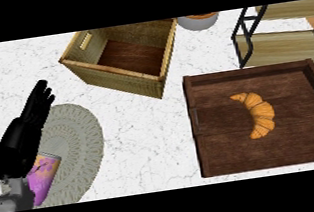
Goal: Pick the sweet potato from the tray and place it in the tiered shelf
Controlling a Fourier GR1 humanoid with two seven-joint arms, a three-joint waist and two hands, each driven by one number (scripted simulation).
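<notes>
A dark wooden tray (216, 135) lies at the right of the white marble counter. In its middle lies an orange, curved, ridged item (258, 112) that looks like a croissant; no sweet potato shows. The tiered shelf (285, 42), black frame with light wood boards, stands at the back right, just behind the tray. My left hand (22, 132) rests open at the left edge, fingers straight and pointing up, far from the tray. My right hand is out of the picture.
An open wooden crate (120, 62) stands at the back centre. A round woven mat (77, 149) lies at the left, with a purple and orange carton (42, 177) on it, partly behind my left hand. A grey pot (199, 20) sits at the back.
</notes>
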